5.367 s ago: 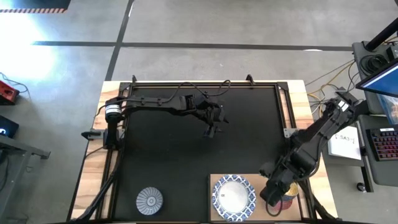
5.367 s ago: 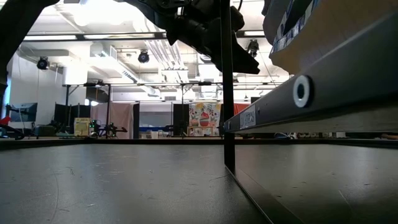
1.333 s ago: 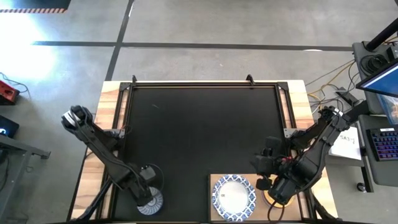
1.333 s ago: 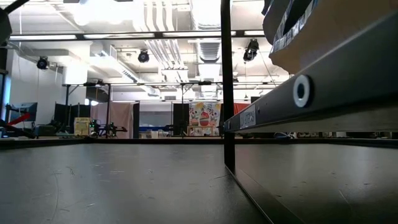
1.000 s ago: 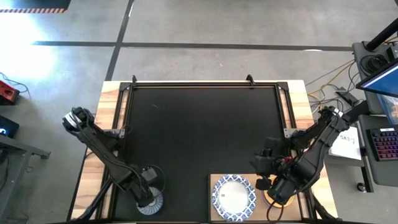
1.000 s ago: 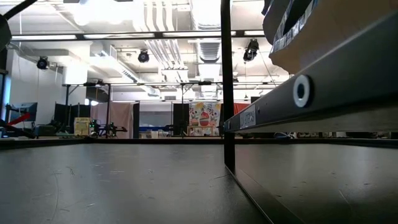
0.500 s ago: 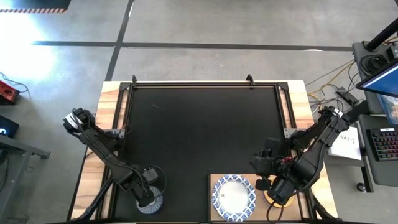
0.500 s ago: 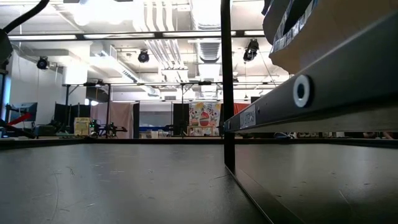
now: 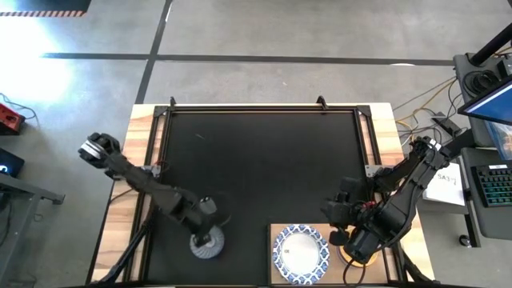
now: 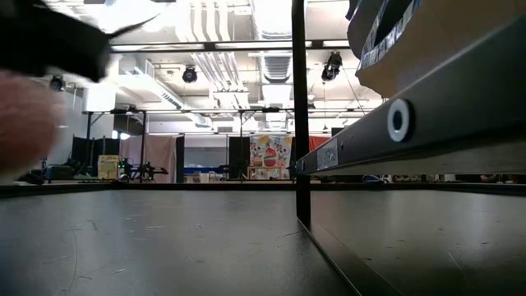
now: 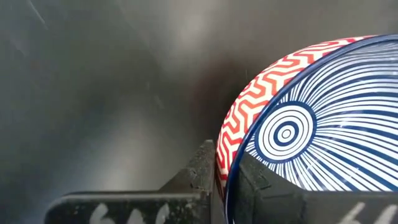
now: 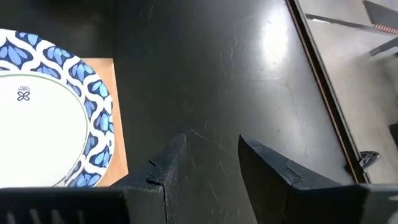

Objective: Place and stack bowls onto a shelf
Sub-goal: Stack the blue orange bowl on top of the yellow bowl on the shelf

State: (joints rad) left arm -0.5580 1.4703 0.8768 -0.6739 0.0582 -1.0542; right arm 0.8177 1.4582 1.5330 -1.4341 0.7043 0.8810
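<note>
left end effector (image 11: 221,180) clamped on rim of striped bowl (image 9: 206,244) near mat's front edge. right end effector (image 12: 208,155) agape, empty, beside white bowl (image 9: 301,253) on shelf (image 9: 274,234).

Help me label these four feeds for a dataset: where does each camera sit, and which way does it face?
High view: above the table, looking straight down; shows both arms, the left tool on the striped bowl, and the shelf.
Low view: at mat height, looking level into the room; a blurred dark arm part shows at its upper left.
Left wrist view: on the left arm, looking past its fingers, which pinch the striped bowl's rim.
Right wrist view: on the right arm, looking past its open tool.
Shared: the white bowl shows in the high and right wrist views.
</note>
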